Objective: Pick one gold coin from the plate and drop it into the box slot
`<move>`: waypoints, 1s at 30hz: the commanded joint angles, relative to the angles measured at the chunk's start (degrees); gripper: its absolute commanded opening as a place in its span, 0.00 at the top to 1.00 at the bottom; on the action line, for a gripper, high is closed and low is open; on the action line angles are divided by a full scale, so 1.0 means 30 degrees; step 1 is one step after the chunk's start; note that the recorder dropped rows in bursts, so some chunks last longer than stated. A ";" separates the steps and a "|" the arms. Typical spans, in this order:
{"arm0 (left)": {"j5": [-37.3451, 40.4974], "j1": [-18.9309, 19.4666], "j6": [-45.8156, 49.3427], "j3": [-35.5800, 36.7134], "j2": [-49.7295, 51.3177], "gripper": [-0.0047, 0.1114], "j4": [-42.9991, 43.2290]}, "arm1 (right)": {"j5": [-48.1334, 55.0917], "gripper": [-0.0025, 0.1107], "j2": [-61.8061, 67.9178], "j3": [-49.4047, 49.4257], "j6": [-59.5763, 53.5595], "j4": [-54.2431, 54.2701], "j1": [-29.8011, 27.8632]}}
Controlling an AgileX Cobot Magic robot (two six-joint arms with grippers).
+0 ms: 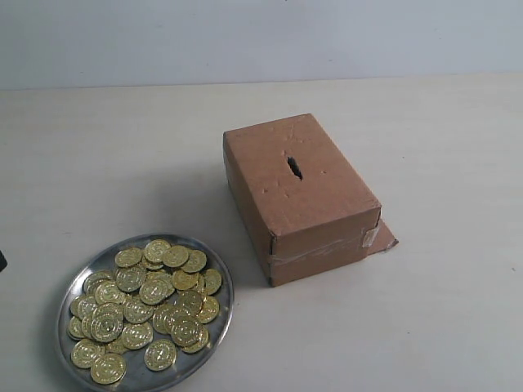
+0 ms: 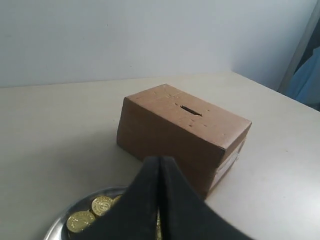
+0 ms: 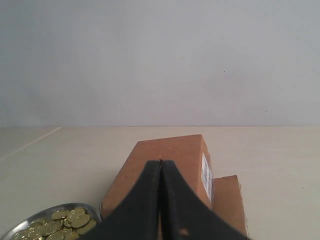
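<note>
Exterior view — brown box, ragged dark slot, silver plate, gold coins

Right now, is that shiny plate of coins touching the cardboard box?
Apart. The exterior view shows a strip of bare table between the rim of the plate and the nearest bottom corner of the box.

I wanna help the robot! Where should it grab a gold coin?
Probably the coin at the pile's near edge, pinched across its thin rim from straight above. The coins lie flat and overlapping on the plate, whose raised rim would likely block a sideways approach.
</note>
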 commanded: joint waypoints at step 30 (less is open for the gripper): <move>0.2833 -0.0013 0.0244 0.0064 -0.0113 0.96 -0.0279 | 0.1405 0.98 -0.0102 0.0092 -0.2433 -0.1028 -0.6011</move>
